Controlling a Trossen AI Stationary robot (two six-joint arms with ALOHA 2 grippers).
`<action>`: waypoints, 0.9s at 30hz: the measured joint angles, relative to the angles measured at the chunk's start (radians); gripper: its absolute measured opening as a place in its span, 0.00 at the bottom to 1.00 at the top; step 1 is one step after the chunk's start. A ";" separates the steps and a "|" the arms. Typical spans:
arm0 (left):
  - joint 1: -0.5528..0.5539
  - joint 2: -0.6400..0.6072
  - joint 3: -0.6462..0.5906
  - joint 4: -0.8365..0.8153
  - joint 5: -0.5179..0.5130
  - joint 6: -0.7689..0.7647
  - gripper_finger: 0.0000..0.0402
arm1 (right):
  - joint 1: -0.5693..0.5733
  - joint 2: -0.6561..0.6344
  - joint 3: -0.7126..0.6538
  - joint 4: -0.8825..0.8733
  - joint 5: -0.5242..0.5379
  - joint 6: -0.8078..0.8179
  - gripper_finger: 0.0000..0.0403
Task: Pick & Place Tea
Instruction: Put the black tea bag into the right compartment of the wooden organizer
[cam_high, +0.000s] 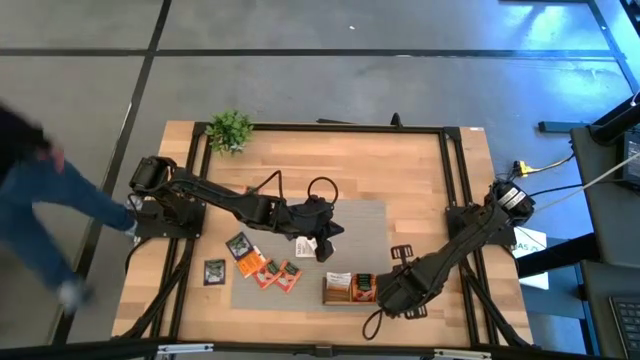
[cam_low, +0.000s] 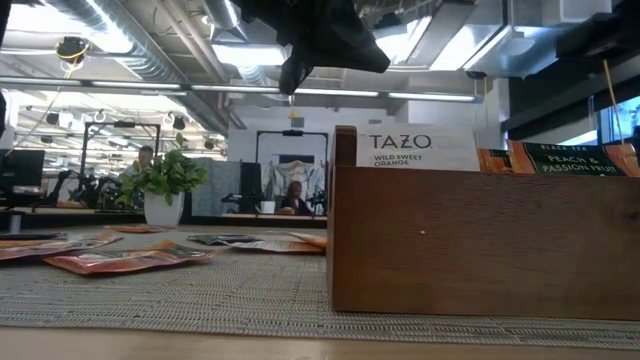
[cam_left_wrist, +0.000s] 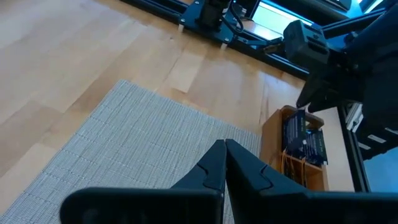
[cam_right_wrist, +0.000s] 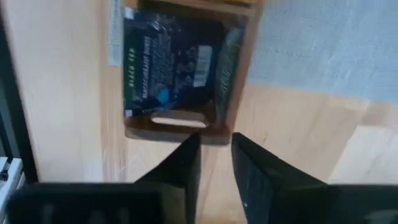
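Note:
Several tea sachets (cam_high: 268, 270), orange, red and dark, lie flat on the grey mat (cam_high: 365, 225); one dark sachet (cam_high: 214, 271) lies on the wood beside it. More stand on edge in the wooden tray (cam_high: 330, 297), with a white one (cam_low: 420, 150) showing over its wall. A dark sachet (cam_right_wrist: 168, 68) lies in the tray's end compartment. My right gripper (cam_right_wrist: 214, 140) points down above that end, open, holding nothing. My left gripper (cam_left_wrist: 224, 149) hovers shut over the mat's middle, with nothing visible between its fingers. A small white thing (cam_high: 307, 247) shows beside it; whether it is held cannot be told.
A potted plant (cam_high: 230, 130) stands at the table's far left corner. A black cable loop (cam_high: 322, 188) is part of my left arm. A person (cam_high: 30, 200) moves past the table's left side. Bare wood lies far right of the mat.

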 joint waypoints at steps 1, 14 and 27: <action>0.000 0.000 0.000 0.000 0.000 0.000 0.01 | 0.000 0.000 0.008 -0.013 0.000 0.015 0.25; 0.001 0.000 0.000 0.000 0.000 -0.001 0.01 | 0.056 0.007 0.116 0.173 -0.052 0.061 0.30; 0.001 0.000 0.000 -0.012 0.000 -0.019 0.01 | 0.070 0.008 -0.082 0.494 -0.160 0.089 0.30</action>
